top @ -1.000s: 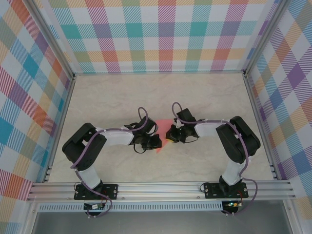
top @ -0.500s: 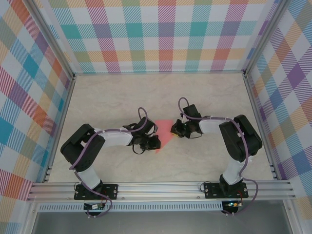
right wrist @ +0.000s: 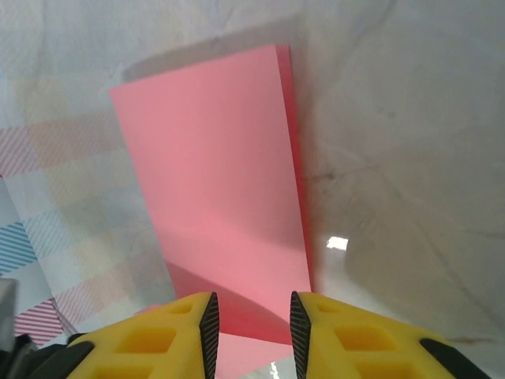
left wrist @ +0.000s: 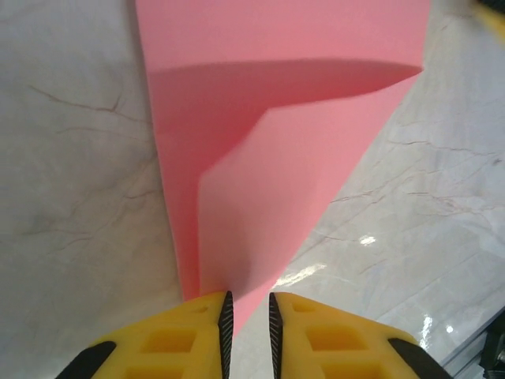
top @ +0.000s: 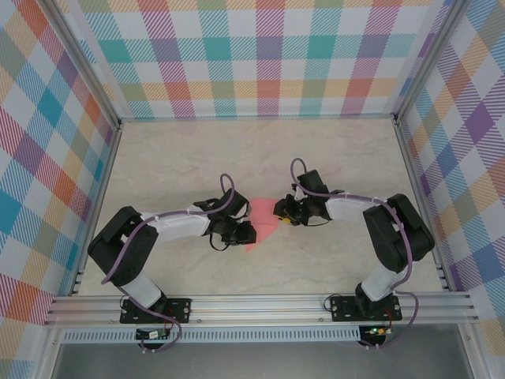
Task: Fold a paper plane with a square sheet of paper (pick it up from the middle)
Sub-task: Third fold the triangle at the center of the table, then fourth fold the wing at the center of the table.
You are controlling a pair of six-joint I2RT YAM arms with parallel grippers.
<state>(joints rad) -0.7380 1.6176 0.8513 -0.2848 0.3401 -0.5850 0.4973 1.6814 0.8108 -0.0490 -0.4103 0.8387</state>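
The sheet of paper (left wrist: 276, 158) is thin, matt and smooth with one soft crease, the table (left wrist: 71, 158) is glossy and marble-veined with bright glints at 4 o'clock, the fingers (left wrist: 331, 343) are yellow moulded plastic with ribbed black pads (left wrist: 227, 332), and the rail (top: 260, 304) in the bottom-right corner is brushed metal.

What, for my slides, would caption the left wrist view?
Left gripper, jaws slightly apart, at the tip of the creased pink paper.
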